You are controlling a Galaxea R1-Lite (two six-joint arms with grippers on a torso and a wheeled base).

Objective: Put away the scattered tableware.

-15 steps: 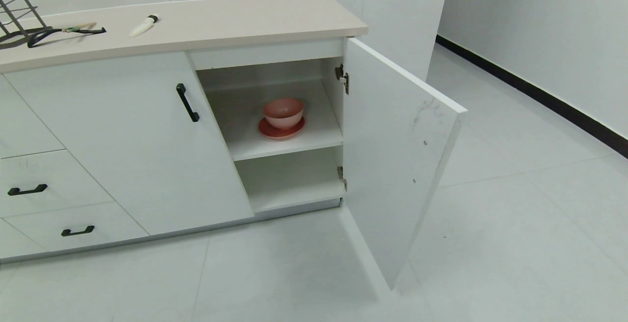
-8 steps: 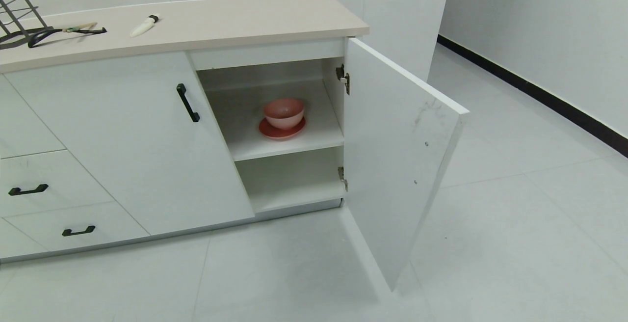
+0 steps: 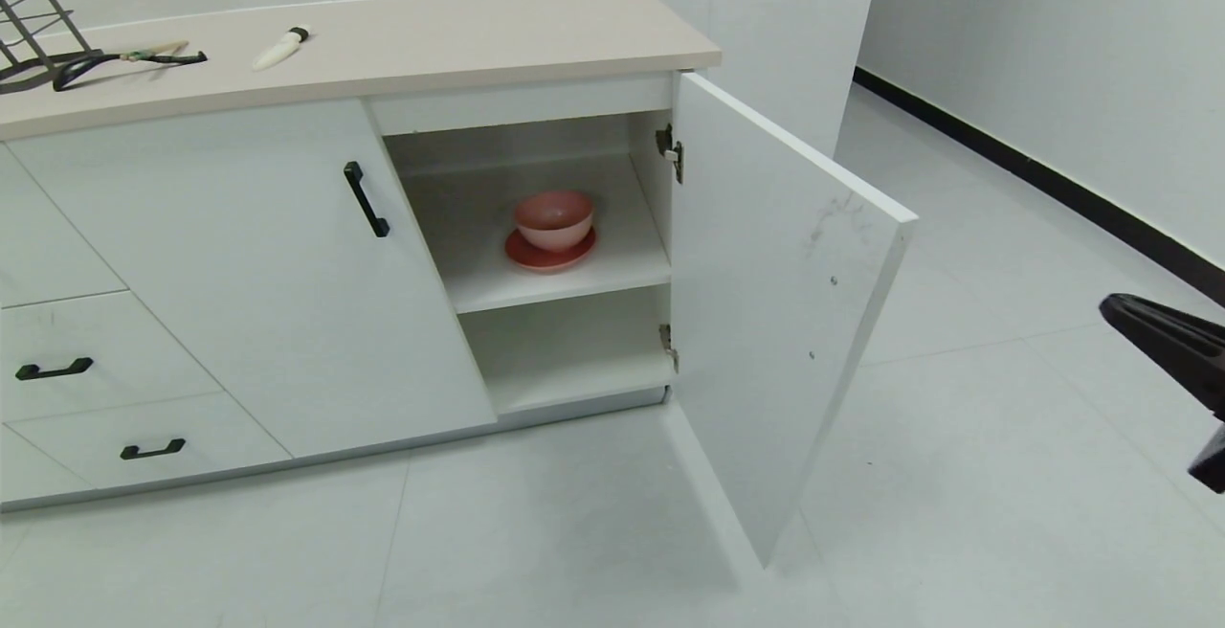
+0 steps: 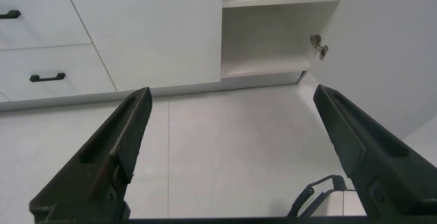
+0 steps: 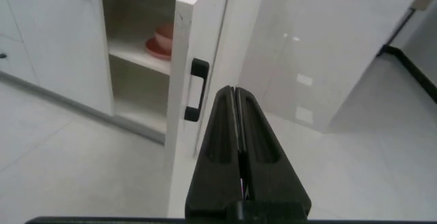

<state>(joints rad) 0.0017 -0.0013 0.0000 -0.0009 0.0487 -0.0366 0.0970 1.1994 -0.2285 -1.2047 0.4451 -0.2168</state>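
Observation:
A pink bowl (image 3: pixel 554 218) rests on a red plate (image 3: pixel 548 253) on the upper shelf of the open cabinet (image 3: pixel 536 283); the bowl (image 5: pixel 164 37) also peeks past the door edge in the right wrist view. The cabinet door (image 3: pixel 775 302) stands swung out to the right, its black handle (image 5: pixel 196 89) on the outer face. My right gripper (image 5: pixel 235 98) is shut, empty, well above the floor and right of the door, its tip (image 3: pixel 1115 307) at the right edge of the head view. My left gripper (image 4: pixel 232 104) is open and empty above the floor before the cabinet.
On the countertop (image 3: pixel 431 34) lie a white-handled utensil (image 3: pixel 279 49), a black-and-wood utensil (image 3: pixel 144 57) and a wire dish rack (image 3: pixel 33 25). Drawers with black handles (image 3: pixel 53 370) sit at the left. A closed door with a black handle (image 3: pixel 366 199) adjoins the opening. Open tiled floor (image 3: pixel 1005 437).
My right gripper has come into the head view at the right edge. The camera has shifted very slightly; bowl, plate and door stay where they were.

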